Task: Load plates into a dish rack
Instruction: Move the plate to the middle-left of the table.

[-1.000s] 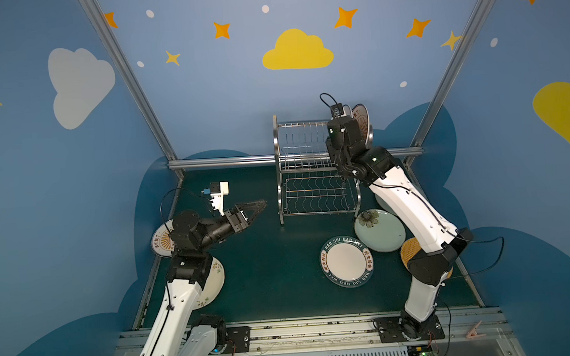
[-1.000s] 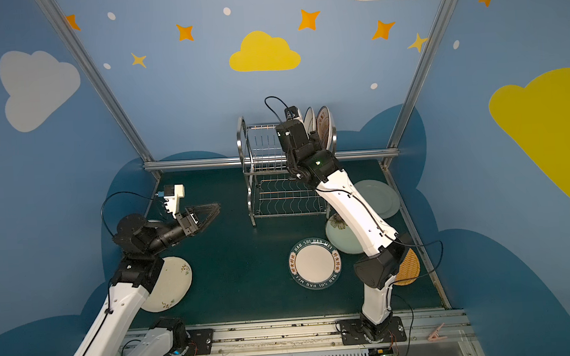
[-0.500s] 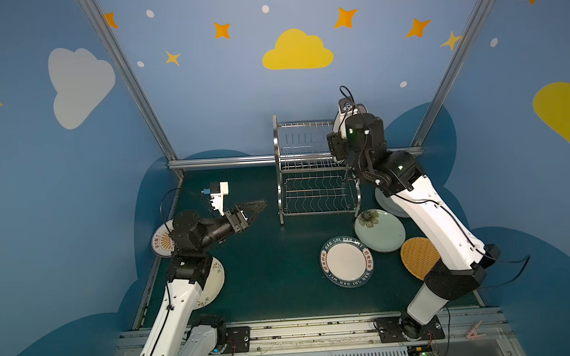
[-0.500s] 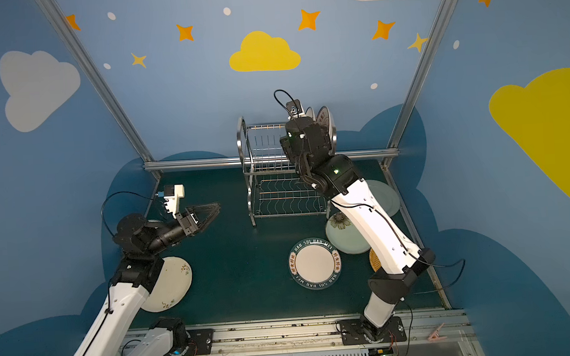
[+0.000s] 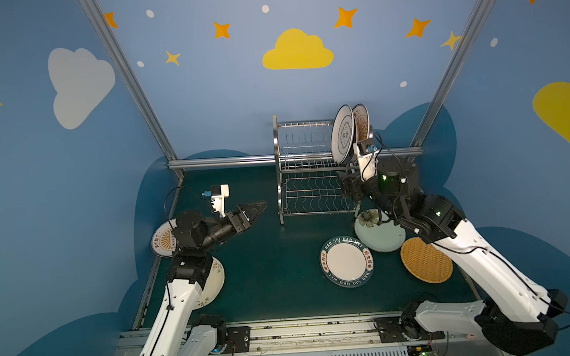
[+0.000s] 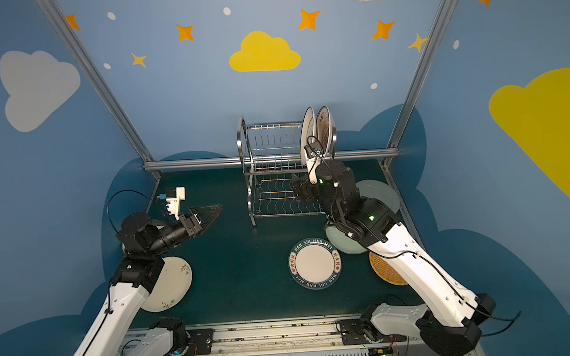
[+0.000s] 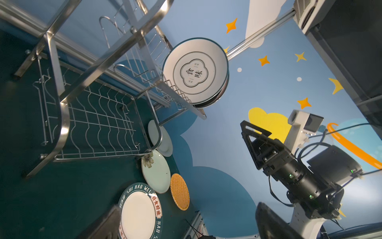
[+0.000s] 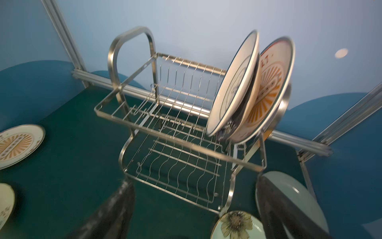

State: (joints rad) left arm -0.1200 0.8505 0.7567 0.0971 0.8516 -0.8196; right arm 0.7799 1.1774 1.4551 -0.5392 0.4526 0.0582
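Observation:
The steel dish rack stands at the back of the mat. At the right end of its upper tier a dark-rimmed white plate and an orange sunburst plate stand upright, with a dark plate edge between them. My right gripper hangs open and empty by the lower tier's right end. My left gripper is open and empty, just left of the rack.
Flat on the mat lie a green-lettered plate, a pale green flower plate, an orange woven plate and another pale plate. A sunburst plate and a white floral plate lie by my left arm.
My right gripper opened, left the white plate standing on the upper tier, and drew back down to the lower tier's level. The left arm stayed still.

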